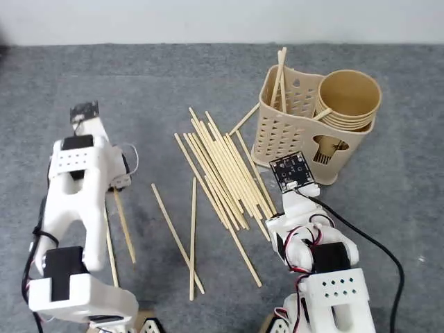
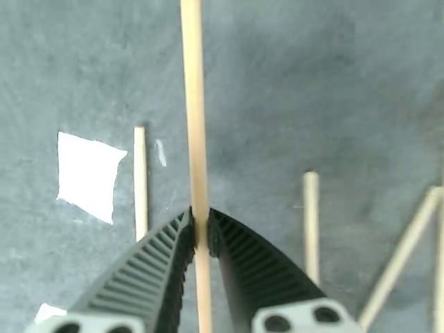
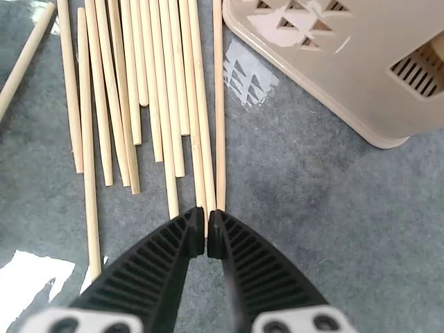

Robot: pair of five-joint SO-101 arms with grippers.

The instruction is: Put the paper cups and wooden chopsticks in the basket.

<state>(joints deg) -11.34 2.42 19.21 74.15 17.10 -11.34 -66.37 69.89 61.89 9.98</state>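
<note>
Wooden chopsticks [image 1: 222,173] lie mostly loose on the table [image 1: 139,83] beside the basket [image 1: 277,135], where the paper cups [image 1: 350,97] already sit nested.
Well apart from the basket, our left gripper [image 2: 200,232] has its fingers clamped on one chopstick [image 2: 192,104], which we judge is for carrying it over. Our right gripper [image 3: 206,232], fingers together on nothing, sits at the loose sticks' ends near the basket's foot.

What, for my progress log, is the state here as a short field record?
left claw: shut on one chopstick
right claw: shut, holding nothing, at the near ends of the loose pile, beside the basket
in basket: stacked paper cups, a few upright sticks
left to do: the loose pile and scattered singles on the table
</note>
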